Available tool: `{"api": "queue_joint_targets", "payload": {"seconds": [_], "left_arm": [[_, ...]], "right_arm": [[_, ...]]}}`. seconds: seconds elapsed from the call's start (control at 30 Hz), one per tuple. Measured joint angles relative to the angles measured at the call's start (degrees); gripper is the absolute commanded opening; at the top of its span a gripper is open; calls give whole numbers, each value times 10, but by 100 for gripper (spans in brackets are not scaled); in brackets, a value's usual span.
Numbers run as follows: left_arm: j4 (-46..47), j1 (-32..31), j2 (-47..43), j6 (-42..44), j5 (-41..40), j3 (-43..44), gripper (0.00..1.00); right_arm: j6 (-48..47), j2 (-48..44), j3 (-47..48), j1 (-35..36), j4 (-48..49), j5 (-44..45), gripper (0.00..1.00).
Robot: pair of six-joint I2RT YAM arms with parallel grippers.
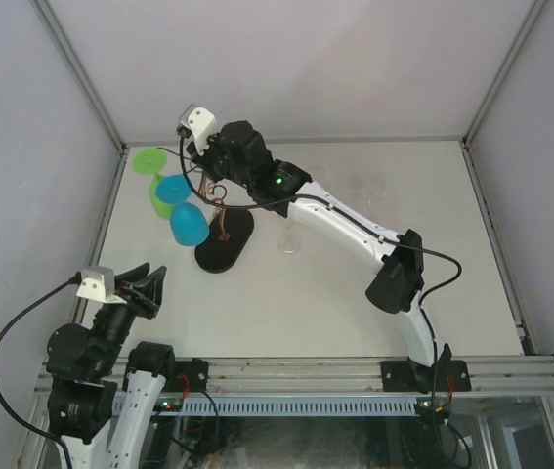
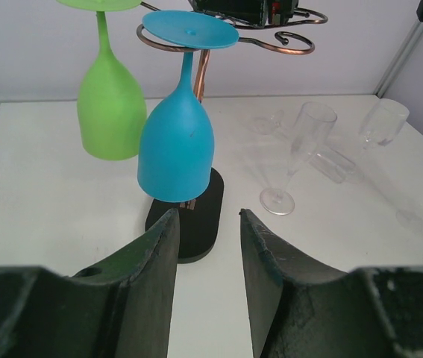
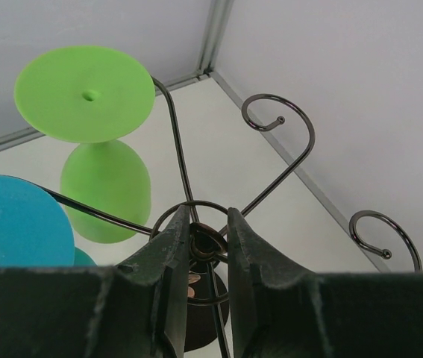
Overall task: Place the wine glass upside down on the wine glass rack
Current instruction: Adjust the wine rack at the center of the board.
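The wine glass rack (image 1: 226, 244) stands on its black oval base at the back left. A green wine glass (image 1: 160, 200) and a blue wine glass (image 1: 190, 224) hang upside down from its arms. My right gripper (image 1: 215, 184) is above the rack, shut on the loop at the top of the stem (image 3: 210, 242); the right wrist view also shows the green foot (image 3: 84, 93), the blue foot (image 3: 13, 220) and empty scroll arms (image 3: 278, 119). My left gripper (image 1: 149, 283) is open and empty near the front left, facing the rack (image 2: 196, 216) and the blue glass (image 2: 176, 145).
A clear flute (image 2: 297, 156) stands upright just right of the rack base, also seen in the top view (image 1: 289, 239). Other clear glasses (image 2: 330, 162) (image 2: 383, 123) lie or stand further right. Enclosure walls close the back and sides.
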Motion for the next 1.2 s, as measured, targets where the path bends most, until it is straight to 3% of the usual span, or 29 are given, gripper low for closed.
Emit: {"api": "queue_joint_targets", "payload": {"seconds": [0.47,0.9,1.2], "left_arm": [[0,0,0,0,-4,0,42],[0,-1,0,0,-4,0,42],[0,-1,0,0,-6,0,42]], "right_arm": [[9,-22,-28,18,-3,100,0],[16,-22,-28,18,-6,108,0],[18,-27,-28,14,-13,62,19]]}}
